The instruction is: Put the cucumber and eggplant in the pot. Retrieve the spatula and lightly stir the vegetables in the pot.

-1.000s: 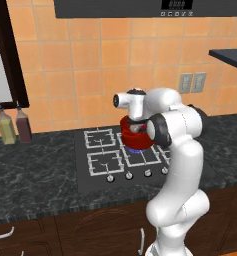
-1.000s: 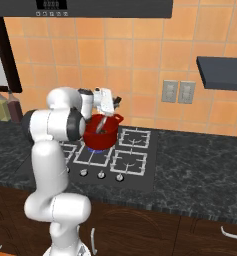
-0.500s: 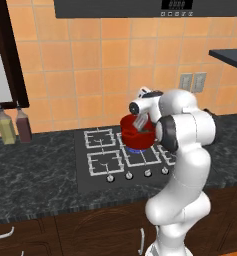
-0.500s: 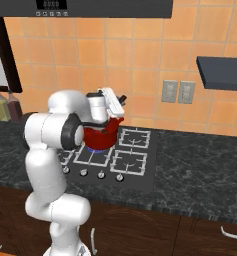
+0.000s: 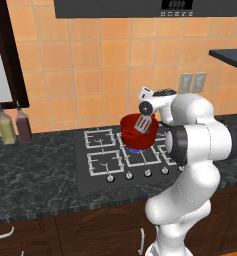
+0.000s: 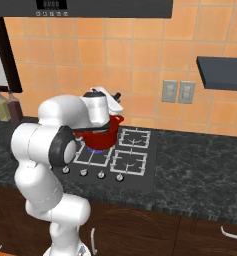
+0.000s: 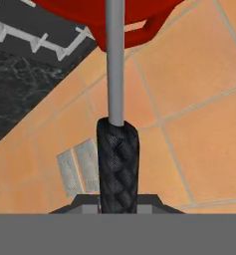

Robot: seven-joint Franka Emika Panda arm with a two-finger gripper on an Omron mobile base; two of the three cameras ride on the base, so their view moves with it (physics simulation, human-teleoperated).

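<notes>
The red pot (image 5: 138, 135) stands on the centre burner of the stove, also seen in the right base view as the pot (image 6: 103, 135). My gripper (image 5: 148, 106) hangs just above the pot's rim, shut on the spatula. Its slotted silver head (image 5: 145, 123) tilts over the pot's mouth. In the hand view the spatula's dark woven handle (image 7: 118, 164) rises from my gripper (image 7: 118, 200), and its grey shaft runs up to the pot (image 7: 124, 20). The cucumber and other vegetables are hidden inside the pot.
The black stove (image 5: 110, 160) sits in a dark stone counter (image 5: 35, 175). Two bottles (image 5: 15, 126) stand at the far left by the wall. Wall outlets (image 5: 192, 82) and a dark shelf (image 5: 230, 56) are to the right. A hood hangs overhead.
The arm has swung to the right, shifting the spatula slightly at the pot's mouth. The pot has stayed in place.
</notes>
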